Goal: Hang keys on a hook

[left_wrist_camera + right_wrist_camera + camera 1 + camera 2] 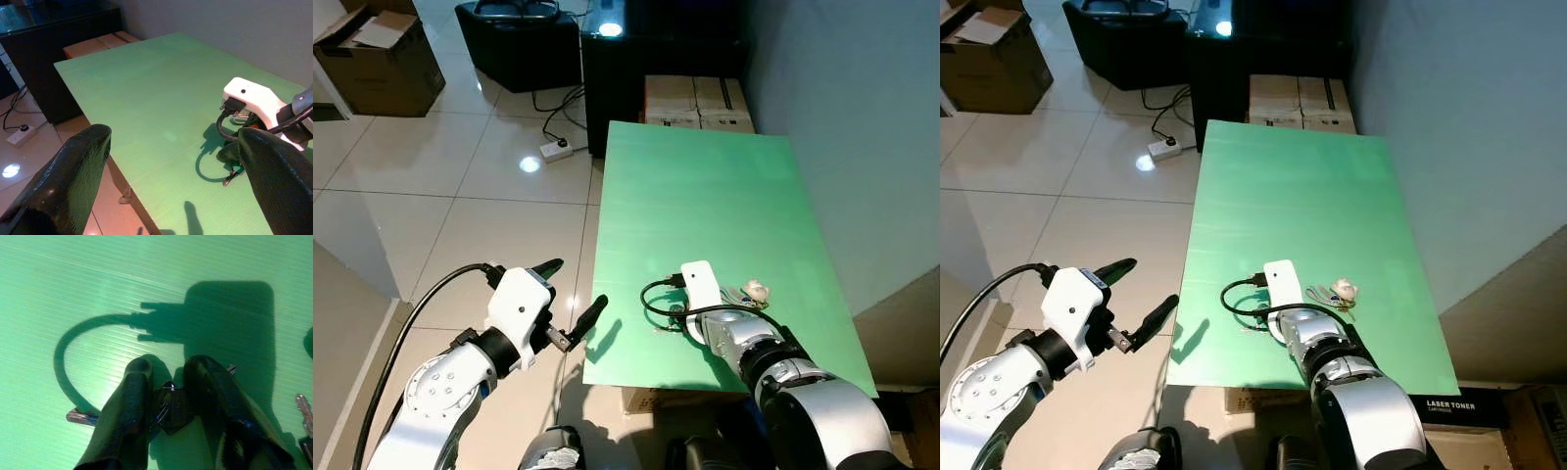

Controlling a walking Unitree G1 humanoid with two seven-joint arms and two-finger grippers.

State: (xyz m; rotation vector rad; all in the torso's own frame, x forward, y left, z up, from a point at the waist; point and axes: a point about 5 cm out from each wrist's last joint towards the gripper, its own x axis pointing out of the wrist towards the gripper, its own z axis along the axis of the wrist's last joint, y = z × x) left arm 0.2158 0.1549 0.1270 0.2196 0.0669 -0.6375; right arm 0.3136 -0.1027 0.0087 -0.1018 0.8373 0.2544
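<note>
A bunch of keys lies near the front of the green table [705,196]. Its pale fob and silver keys [752,292] rest just right of my right gripper [677,315]. In the right wrist view that gripper [168,404] is down on the table, partly open over a black-headed key [172,407] whose silver blade [80,417] sticks out sideways. Another key [304,407] lies apart at the frame's edge. My left gripper [573,294] hovers open and holding nothing beside the table's left front corner, above the floor. Its fingers [73,176] frame the table.
A grey wall [862,117] runs along the table's right side. Behind the table stand a black cabinet [656,69] and cardboard boxes [695,103]. A power strip [555,149] with cables lies on the tiled floor, and an open carton [377,59] sits at the far left.
</note>
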